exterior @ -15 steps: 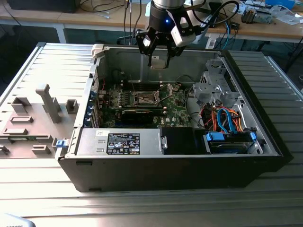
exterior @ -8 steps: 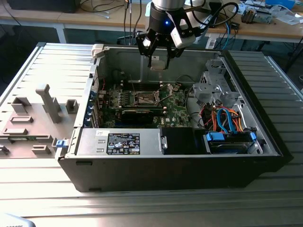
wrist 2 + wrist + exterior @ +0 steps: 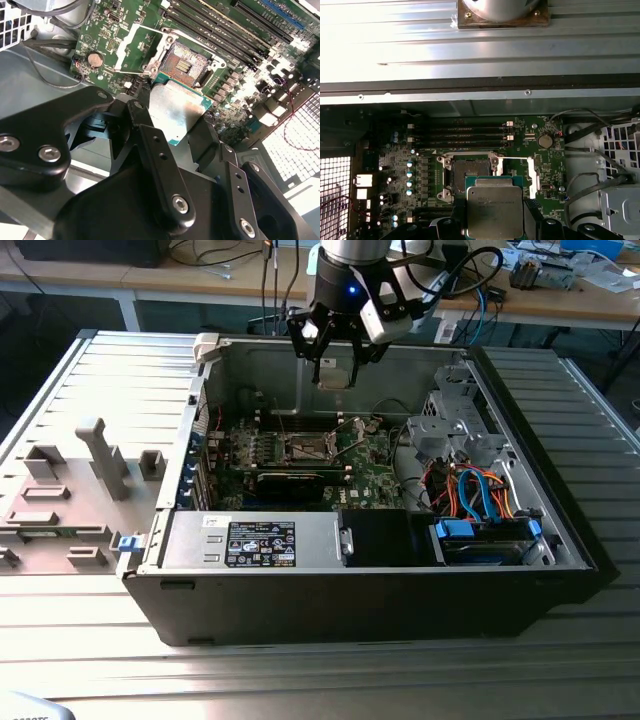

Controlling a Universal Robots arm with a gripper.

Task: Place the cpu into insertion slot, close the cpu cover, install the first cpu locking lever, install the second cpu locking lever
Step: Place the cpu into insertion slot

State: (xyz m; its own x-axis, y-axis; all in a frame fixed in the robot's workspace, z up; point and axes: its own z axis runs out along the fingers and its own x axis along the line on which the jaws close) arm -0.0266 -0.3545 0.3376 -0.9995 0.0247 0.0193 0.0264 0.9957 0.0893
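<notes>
In the exterior view my gripper (image 3: 334, 368) hangs above the open computer case, over the back part of the green board. It is shut on the cpu (image 3: 333, 376), a flat square plate with a dull metal face. In both wrist views the cpu (image 3: 175, 107) (image 3: 495, 207) sits between my gripper's (image 3: 176, 127) (image 3: 495, 222) black fingers (image 3: 159, 152). The insertion slot (image 3: 185, 62) (image 3: 469, 174) (image 3: 303, 448) lies below and beyond the cpu, a dark square recess with a silvery rim. The cpu cover (image 3: 131, 46) (image 3: 532, 175) stands swung open beside the slot.
Long black memory slots (image 3: 460, 135) run beside the socket, and a coin battery (image 3: 545, 141) sits on the board. A silver-grey power supply (image 3: 260, 540) fills the case's near side, with blue and orange cables (image 3: 480, 490) at the exterior view's right. Grey fixtures (image 3: 90, 465) stand outside the case.
</notes>
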